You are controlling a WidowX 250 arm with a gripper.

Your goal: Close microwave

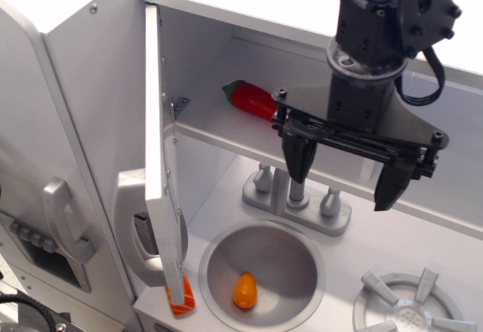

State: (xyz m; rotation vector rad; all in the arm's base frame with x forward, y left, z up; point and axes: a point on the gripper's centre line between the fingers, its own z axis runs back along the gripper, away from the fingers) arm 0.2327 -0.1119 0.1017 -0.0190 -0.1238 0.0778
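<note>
Grey plastic: whole toy kitchen is pale grey/white, matte.
Near, btm left: big door w/ curved handle (pixel 66 222) & a row of knobs left of it. Not the target.
Near, left of centre: door (pixel 160 158) of the microwave (pixel 226 68) seen edge-on, swung out toward the camera, hinged at its left by a small metal bracket. Its lower edge hangs over the sink area. Window and buttons not visible from this angle.
Orange bit: something orange-red (pixel 181 300) at the door's lower tip; can't tell what it is.
Sink: round steel bowl (pixel 260 268) w/ an orange piece (pixel 244 290) lying in it, prob. toy food.
Btm right: burner (pixel 411 309), part cut off by frame.
Mid: tap set (pixel 296 200) behind the bowl, under the shelf edge.
Gripper: black, 2 fingers (pixel 349 173), spread wide, nothing held; hangs pointing down in front of the open compartment, right of the door & well apart from it.
Why so: prob. empty & wide because a push does the job, no grasp needed; it would have to get round to the door's outer face to swing it shut.
Far: red pepper (pixel 253 99) lying inside the compartment on its floor, toward the back; looks clear of the door's swing.
Task state: door fully open, closing not started.
Writing: none readable, no brand seen.
</note>
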